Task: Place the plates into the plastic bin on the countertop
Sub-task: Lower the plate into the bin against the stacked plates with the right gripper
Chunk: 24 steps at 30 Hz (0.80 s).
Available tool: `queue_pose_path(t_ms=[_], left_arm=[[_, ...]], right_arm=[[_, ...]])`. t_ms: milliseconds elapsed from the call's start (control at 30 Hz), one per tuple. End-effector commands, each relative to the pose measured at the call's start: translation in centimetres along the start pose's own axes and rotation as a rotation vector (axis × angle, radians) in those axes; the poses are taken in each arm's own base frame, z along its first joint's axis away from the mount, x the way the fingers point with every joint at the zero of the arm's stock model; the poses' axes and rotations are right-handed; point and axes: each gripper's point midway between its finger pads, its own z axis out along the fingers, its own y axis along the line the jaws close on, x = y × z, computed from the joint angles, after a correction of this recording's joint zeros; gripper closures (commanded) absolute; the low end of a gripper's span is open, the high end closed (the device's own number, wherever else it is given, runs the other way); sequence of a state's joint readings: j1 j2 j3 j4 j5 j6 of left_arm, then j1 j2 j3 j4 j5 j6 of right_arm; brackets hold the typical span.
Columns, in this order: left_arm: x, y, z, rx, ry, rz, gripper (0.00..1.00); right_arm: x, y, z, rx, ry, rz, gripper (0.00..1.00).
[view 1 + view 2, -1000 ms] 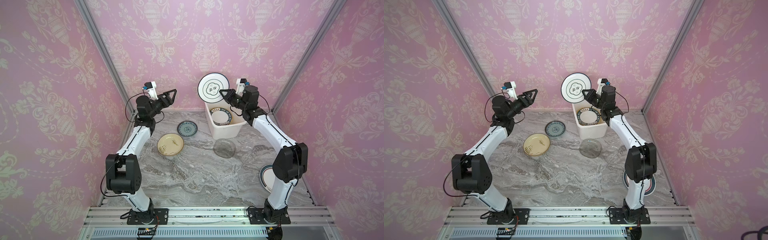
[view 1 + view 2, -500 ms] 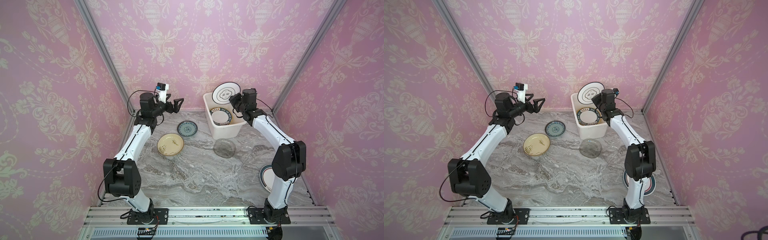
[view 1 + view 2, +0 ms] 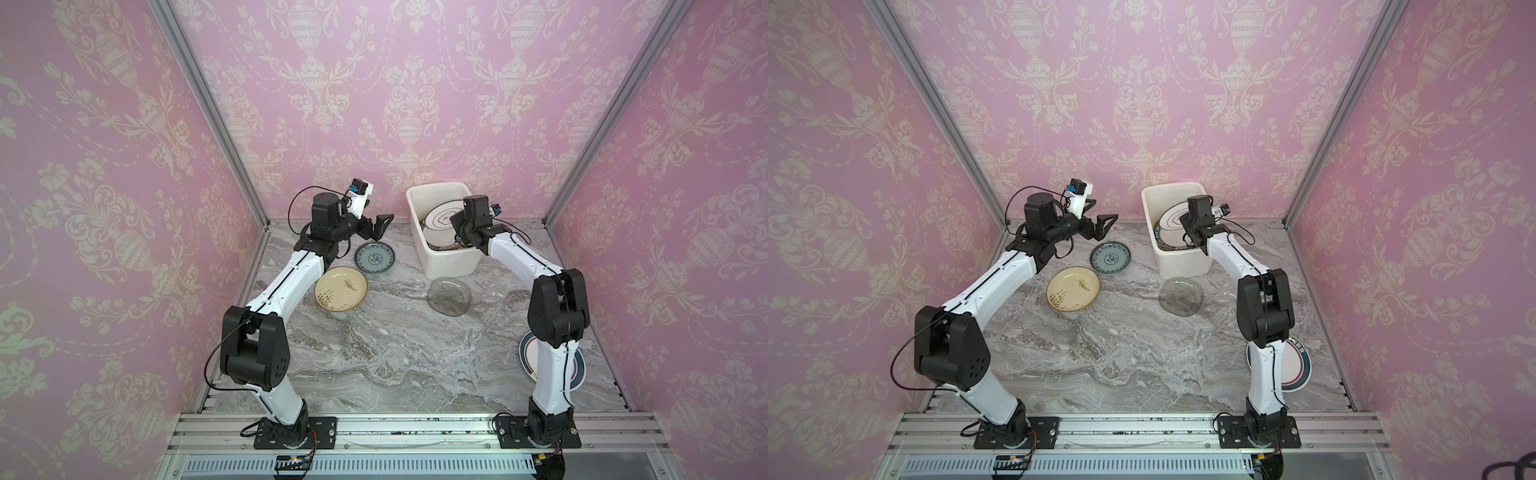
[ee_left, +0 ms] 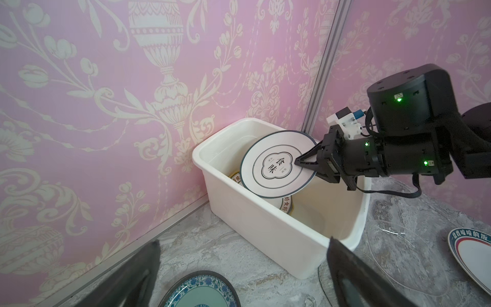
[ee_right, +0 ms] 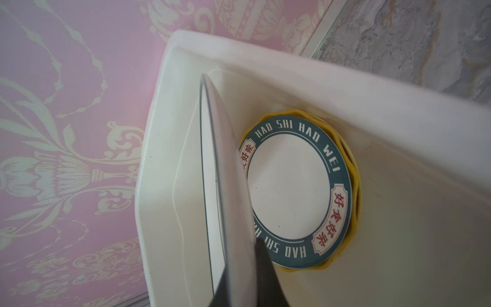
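Observation:
The white plastic bin point(image 3: 449, 264) stands at the back of the countertop point(image 3: 395, 353). My right gripper point(image 4: 297, 161) is shut on the rim of a white dark-rimmed plate point(image 4: 276, 164). It holds the plate tilted, partly down inside the bin. In the right wrist view that plate point(image 5: 225, 164) shows edge-on between the fingers, over a lettered-rim plate point(image 5: 292, 186) lying on a yellow plate point(image 5: 354, 186). My left gripper point(image 3: 380, 226) hangs open and empty above a blue-patterned plate point(image 3: 375, 258), left of the bin.
A cream plate point(image 3: 340, 289) lies left of centre. Two clear glass plates point(image 3: 449, 296) point(image 3: 498, 309) sit in front of the bin. Another lettered-rim plate point(image 3: 528, 353) lies partly behind the right arm's base. Pink walls close in at the back and sides.
My right gripper has brought the white dark-rimmed plate down from above the bin into it. The left gripper has dropped lower and turned toward the blue-patterned plate, jaws slightly wider.

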State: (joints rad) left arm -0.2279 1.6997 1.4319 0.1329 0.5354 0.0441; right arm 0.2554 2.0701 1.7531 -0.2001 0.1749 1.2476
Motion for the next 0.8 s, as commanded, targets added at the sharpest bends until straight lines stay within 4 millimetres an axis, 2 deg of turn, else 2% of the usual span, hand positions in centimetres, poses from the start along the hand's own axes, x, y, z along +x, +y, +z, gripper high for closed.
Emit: queue_pose_path(t_ms=[0,267,767], left_arm=[[-0.8,0.0,0.6,-0.011,-0.006,0.031,0.01],[0.3,0.8,1.2,-0.027,0.053,0.046,0.01],[0.7,1.8,2.7,-0.042,0.105,0.039,0.01]], right_arm=[[-0.8,1.3,-0.1,-0.008,-0.043,0.065,1.0],[-0.1,0.1,2.3,0.068,-0.03,0.058,1.0],[1.7,-3.0,5.6,0.19,0.012,0.108,1.0]])
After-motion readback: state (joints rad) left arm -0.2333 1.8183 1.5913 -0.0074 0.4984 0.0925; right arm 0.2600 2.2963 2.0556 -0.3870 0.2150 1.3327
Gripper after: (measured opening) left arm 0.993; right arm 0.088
